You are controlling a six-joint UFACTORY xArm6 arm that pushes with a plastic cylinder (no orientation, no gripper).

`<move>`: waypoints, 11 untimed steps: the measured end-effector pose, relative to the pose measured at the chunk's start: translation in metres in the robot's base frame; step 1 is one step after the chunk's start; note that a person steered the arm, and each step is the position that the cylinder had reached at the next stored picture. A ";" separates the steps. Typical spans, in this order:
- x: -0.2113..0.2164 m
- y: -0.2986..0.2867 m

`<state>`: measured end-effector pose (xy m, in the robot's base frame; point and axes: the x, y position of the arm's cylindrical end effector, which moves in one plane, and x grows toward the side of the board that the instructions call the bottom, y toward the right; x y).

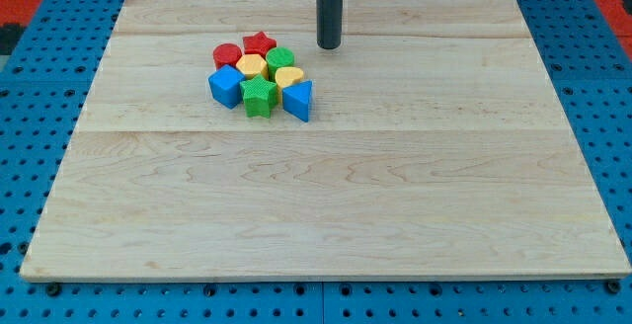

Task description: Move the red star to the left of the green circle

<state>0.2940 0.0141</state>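
The red star [260, 42] lies at the top of a tight cluster of blocks in the upper left part of the wooden board [326, 196]. The green circle [280, 60] sits just below and right of it, touching it. My tip [329, 45] is a dark rod standing to the right of the red star, about a block's width away from the cluster, touching no block.
The cluster also holds a red circle [227, 54], a yellow hexagon [253, 65], a yellow heart [289, 76], a blue cube [225, 85], a green star [259, 96] and a blue triangle [299, 100]. Blue pegboard [30, 117] surrounds the board.
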 end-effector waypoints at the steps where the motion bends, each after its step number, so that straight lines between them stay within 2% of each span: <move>1: -0.001 0.000; 2: -0.015 0.014; 4: -0.037 0.005; 5: -0.064 -0.044; 6: -0.055 -0.086; 9: -0.043 -0.097; 11: 0.033 -0.079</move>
